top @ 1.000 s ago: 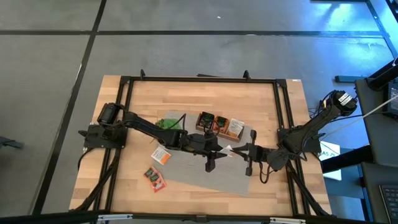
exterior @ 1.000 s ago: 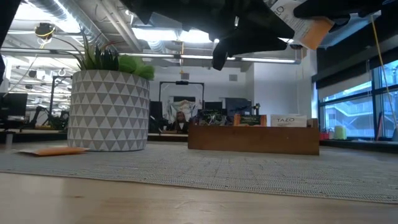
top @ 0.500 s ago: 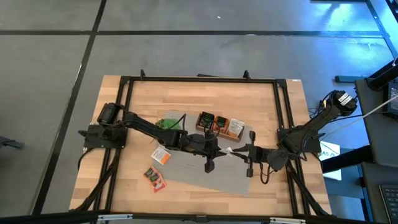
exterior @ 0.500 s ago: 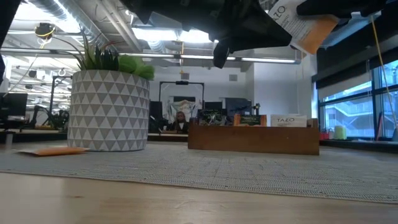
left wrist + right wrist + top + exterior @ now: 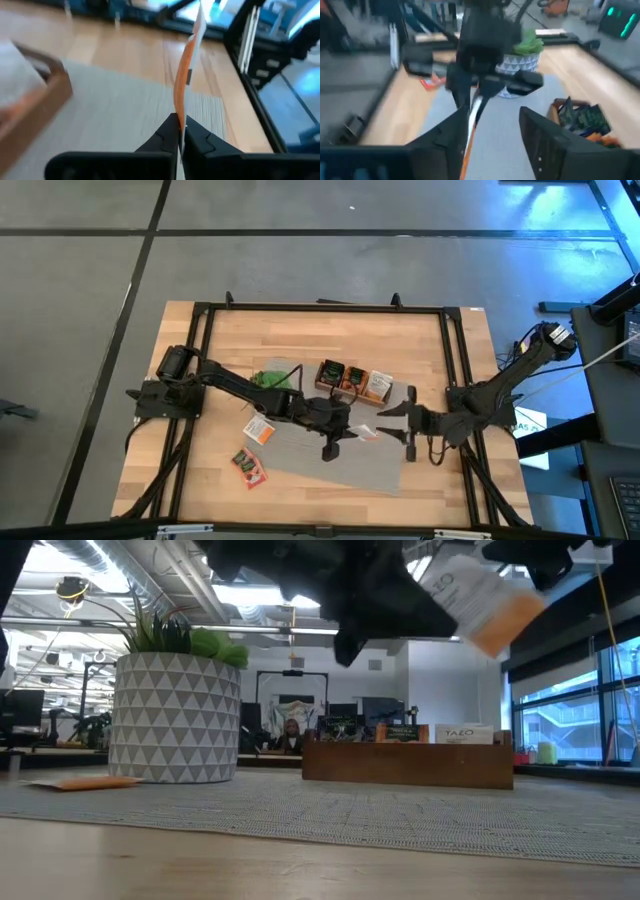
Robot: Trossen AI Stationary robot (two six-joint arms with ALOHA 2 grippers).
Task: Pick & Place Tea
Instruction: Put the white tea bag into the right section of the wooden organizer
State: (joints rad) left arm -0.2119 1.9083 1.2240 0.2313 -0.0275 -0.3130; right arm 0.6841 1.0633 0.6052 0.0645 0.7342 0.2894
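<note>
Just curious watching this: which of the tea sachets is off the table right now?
The white-and-orange sachet, pinched upright in the left gripper; the others lie on the table or in the wooden box.

Potted plant (image 5: pixel 175 705), wooden box (image 5: pixel 408 761), grey mat (image 5: pixel 375 463), wooden table (image 5: pixel 300 330)

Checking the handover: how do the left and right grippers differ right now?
The left gripper is shut on the white-and-orange sachet, gripping its edge; the right gripper is open and holds nothing. In the high view the left reaches to mid-mat; the right sits nearer the table's right edge. Both hang above the mat.
</note>
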